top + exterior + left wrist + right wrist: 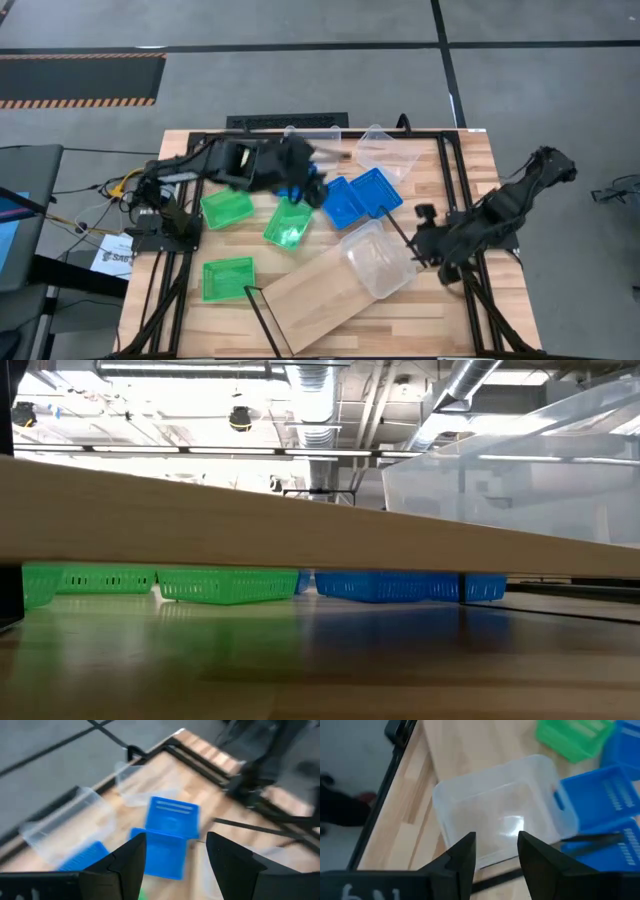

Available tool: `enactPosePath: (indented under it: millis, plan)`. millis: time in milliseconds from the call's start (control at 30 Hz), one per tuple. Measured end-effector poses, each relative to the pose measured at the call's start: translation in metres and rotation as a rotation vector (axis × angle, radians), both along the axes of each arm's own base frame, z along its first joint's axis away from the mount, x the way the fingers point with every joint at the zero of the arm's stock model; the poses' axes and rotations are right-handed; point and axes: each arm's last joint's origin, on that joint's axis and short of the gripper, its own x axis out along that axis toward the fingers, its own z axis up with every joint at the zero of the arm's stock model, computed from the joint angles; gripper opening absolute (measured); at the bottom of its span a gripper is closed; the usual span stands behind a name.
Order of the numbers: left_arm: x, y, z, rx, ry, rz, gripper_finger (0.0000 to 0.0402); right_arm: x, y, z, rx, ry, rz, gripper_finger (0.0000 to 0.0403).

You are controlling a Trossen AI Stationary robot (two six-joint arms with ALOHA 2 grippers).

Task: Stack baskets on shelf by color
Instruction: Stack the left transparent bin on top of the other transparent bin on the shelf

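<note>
Shelf (320,290) lies at 6 o'clock on worktop (470,170), clear basket (378,258) on its right end. Right gripper (495,852) over it, fingers apart, empty. Left gripper (175,852) above blue baskets (360,197), fingers spread, empty.

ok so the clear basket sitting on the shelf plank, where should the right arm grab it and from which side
Probably by a rim wall, from above. The clear basket sits mouth-up on the shelf, so one finger can drop inside and one outside. The right gripper hangs open just over it; the wall on its own side looks easiest, since the blue baskets crowd the far end.
</note>
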Motion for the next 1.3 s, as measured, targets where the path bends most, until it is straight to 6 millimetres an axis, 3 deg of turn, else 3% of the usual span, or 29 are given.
enactPosePath:
  millis: [333,600,800,967,1133,1300]
  plan:
    - [0.005,0.102,-0.019,0.037,0.125,-0.076,0.0195,-0.035,-0.043,0.020,-0.046,-0.104,-0.135,0.0167]
    - [0.002,0.167,-0.053,0.007,0.242,-0.183,0.0195,-0.047,-0.064,0.027,-0.072,-0.167,-0.194,0.0166]
    - [0.017,0.207,-0.087,-0.006,0.317,-0.209,0.0195,-0.051,-0.070,0.028,-0.059,-0.166,-0.243,0.0167]
    - [0.036,0.220,-0.124,-0.066,0.399,-0.210,0.0195,-0.053,-0.072,0.028,-0.042,-0.166,-0.271,0.0162]
    - [0.054,0.218,-0.158,-0.071,0.521,-0.233,0.0195,-0.052,-0.072,0.028,-0.045,-0.170,-0.292,0.0160]
    - [0.069,0.210,-0.178,-0.026,0.618,-0.254,0.0195,-0.052,-0.072,0.028,-0.040,-0.171,-0.305,0.0159]
